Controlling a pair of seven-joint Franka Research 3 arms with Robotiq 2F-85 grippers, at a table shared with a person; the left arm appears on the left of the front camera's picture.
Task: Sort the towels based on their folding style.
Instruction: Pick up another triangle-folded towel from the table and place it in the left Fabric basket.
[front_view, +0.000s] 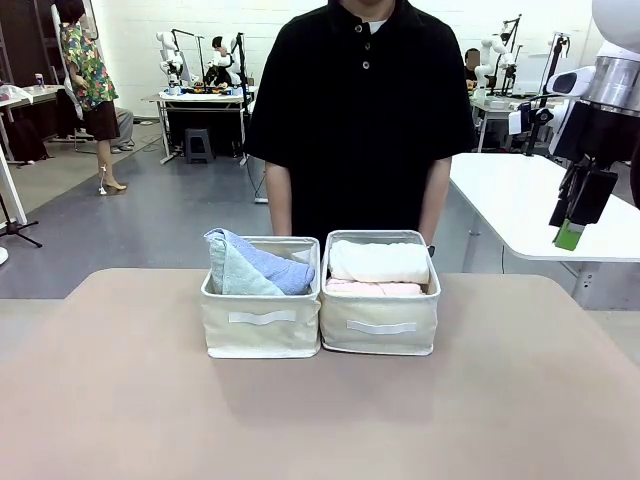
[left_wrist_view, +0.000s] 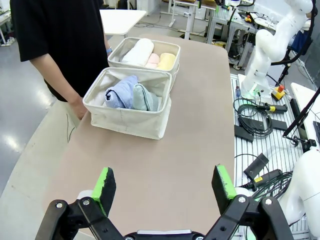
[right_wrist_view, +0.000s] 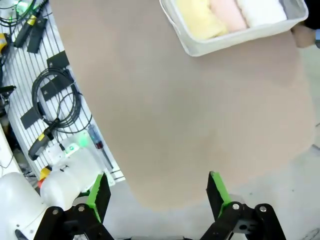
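Observation:
Two beige fabric baskets stand side by side at the table's far middle. The left basket holds a light blue towel and a pale teal towel, both cone-folded. In the right basket lie rolled towels: white, pale pink and yellow. My left gripper hovers open over the near table, empty. My right gripper hangs open and empty high beyond the table's right edge.
A person in a black shirt stands behind the baskets, one hand resting by the left basket. Cables and a robot base lie off the table's side. The brown tabletop in front of the baskets is bare.

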